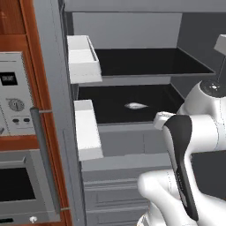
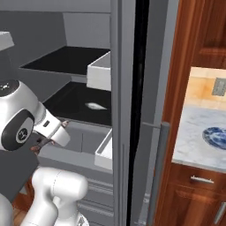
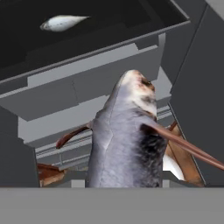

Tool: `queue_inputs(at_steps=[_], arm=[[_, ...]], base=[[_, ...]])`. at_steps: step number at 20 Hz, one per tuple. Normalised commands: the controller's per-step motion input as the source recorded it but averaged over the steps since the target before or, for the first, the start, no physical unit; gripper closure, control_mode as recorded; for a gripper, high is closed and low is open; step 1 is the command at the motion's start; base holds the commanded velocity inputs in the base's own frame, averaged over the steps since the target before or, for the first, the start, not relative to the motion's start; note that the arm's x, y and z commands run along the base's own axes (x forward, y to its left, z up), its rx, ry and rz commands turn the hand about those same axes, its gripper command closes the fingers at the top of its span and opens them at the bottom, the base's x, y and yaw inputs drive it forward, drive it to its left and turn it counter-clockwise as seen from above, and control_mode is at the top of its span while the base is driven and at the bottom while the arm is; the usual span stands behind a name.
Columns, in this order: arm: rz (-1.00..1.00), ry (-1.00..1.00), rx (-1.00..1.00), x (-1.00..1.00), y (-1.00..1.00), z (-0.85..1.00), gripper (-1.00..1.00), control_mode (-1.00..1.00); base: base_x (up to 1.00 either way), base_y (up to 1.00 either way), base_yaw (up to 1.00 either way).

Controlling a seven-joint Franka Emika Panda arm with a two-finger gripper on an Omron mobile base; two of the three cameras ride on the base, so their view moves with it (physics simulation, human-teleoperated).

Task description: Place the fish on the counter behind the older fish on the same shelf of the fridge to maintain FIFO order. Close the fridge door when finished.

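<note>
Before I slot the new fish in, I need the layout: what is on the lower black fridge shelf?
The older fish lies alone mid-shelf, bare black panel behind it. The shelf's right end is covered by the arm in the left base view.

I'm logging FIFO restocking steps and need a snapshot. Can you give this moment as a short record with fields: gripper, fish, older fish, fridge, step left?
gripper: gripper shut on the fish, in front of the fridge's grey drawers
fish: fish held, grey-brown, below the shelf's front lip
older fish: older fish pale, lying on the black shelf
fridge: fridge doors open
step left: fish not yet on the shelf; doors not yet closed
</note>
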Motion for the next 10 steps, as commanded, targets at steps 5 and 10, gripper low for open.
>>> queue_inputs(at_steps=[5,10], arm=[[0.0,0.0,0.0,0.0,0.0,0.0,1.0,1.0],[0.0,0.0,0.0,0.0,0.0,0.0,1.0,1.0]], base=[[0.73,0.04,-0.2],[0.59,0.32,-0.12]])
